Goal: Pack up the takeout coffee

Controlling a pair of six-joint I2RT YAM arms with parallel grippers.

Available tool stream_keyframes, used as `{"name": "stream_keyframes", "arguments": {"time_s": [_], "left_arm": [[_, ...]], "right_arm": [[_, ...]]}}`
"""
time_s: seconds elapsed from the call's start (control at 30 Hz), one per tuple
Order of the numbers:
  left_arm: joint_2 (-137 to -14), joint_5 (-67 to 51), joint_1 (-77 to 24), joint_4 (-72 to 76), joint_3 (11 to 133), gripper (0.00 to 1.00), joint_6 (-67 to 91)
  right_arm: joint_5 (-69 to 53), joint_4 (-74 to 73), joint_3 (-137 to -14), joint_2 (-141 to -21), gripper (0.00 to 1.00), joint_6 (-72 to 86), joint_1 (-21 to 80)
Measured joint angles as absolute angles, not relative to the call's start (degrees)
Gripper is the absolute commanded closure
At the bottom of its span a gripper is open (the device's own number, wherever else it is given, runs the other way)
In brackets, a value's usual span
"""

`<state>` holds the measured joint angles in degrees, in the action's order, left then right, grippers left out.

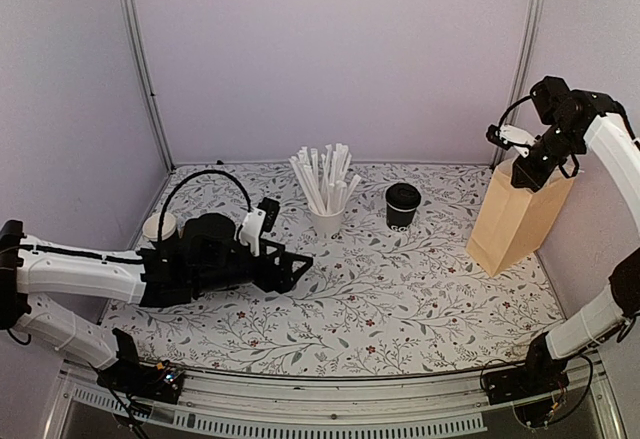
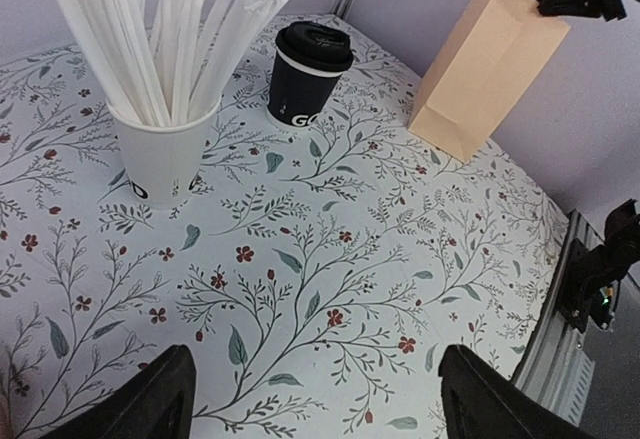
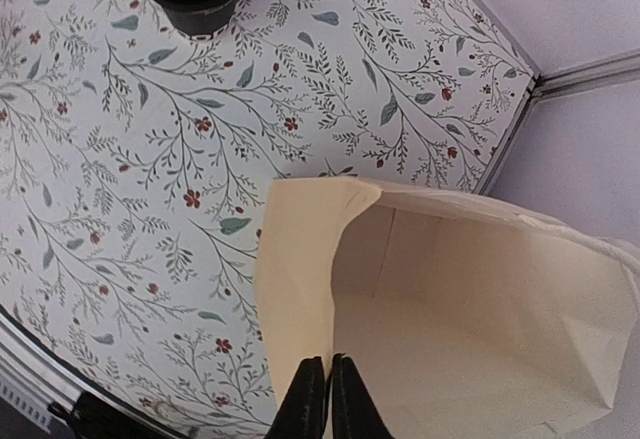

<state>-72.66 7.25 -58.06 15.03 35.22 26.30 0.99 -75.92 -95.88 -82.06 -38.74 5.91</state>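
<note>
Right claw (image 3: 327, 364) first: its two fingers are pressed nearly flat together on the top edge of the paper bag (image 3: 450, 299). They pinch the near wall so the mouth gapes and the bag stands upright, ready, I judge, to take the drink. My left claw (image 2: 315, 399) is spread wide with nothing between its fingers. It is held well above the counter (image 2: 330, 259) and aimed toward the coffee cup (image 2: 308, 74), which looks to me like the set-up for a grasp.

The coffee cup stands upright on the counter with its black lid (image 2: 316, 43) on, so I expect it can be lifted without spilling. White letters near its base read "GO"; the rest curves out of sight. Just to the cup's left is a white cup of paper-wrapped straws (image 2: 165, 149); the dark marks near its foot are too cut off to read. To the cup's right, well apart from it, is the bag, plain tan with no print that I can see. My left claw lies beyond the straws from the cup, nearer my edge of the counter.
</note>
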Motion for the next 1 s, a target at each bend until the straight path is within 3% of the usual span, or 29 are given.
{"name": "stream_keyframes", "arguments": {"time_s": [0.47, 0.93, 1.0], "left_arm": [[-69.87, 7.88, -58.06, 14.28, 33.30, 0.14, 26.11], [-69.73, 10.68, -57.82, 12.40, 33.30, 0.14, 24.88], [-69.56, 11.05, -57.71, 12.10, 33.30, 0.14, 24.88]], "right_arm": [[-9.32, -78.04, -98.04, -82.54, 1.00, -37.08, 7.11], [-17.15, -78.67, -95.79, -80.75, 1.00, -36.88, 22.04], [-17.06, -78.65, -95.79, -81.32, 0.89, -36.86, 23.62]]}}
